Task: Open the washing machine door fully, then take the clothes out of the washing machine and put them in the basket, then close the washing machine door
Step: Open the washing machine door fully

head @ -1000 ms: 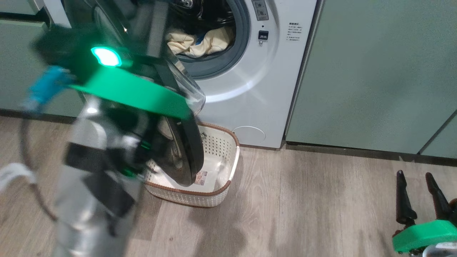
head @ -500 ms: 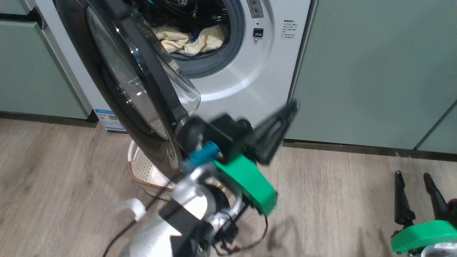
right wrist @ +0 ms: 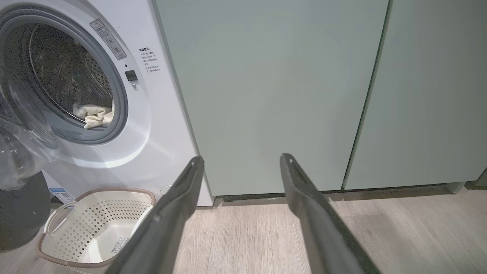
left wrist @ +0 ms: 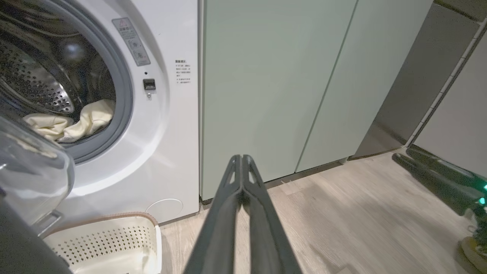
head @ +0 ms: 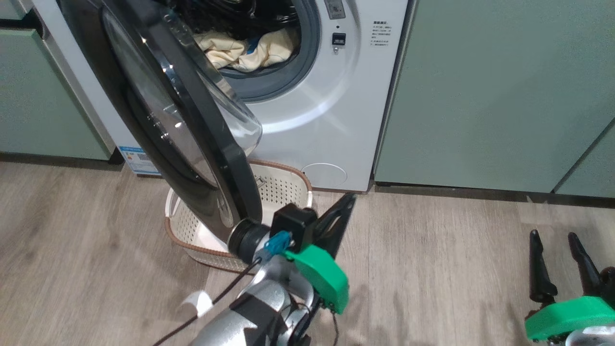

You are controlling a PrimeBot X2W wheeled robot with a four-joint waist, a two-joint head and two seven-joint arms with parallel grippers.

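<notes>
Head view: my left gripper [head: 350, 201] is pinched shut and empty beside the basket [head: 289, 184]; my right gripper [head: 552, 236] gapes empty; the clothes [head: 242, 48] lie in the washing machine [head: 331, 120], its door [head: 211, 129] standing open above the basket

Basket [head: 283, 187] approx half hidden behind door [head: 163, 125], head view. Washer [head: 331, 129] top cut off at upper edge. Text label [head: 379, 39] on washer front too small to read. Clothes [head: 221, 48] partly behind door rim. Bottom label [right wrist: 118, 243] in basket unreadable, right wrist view.
</notes>
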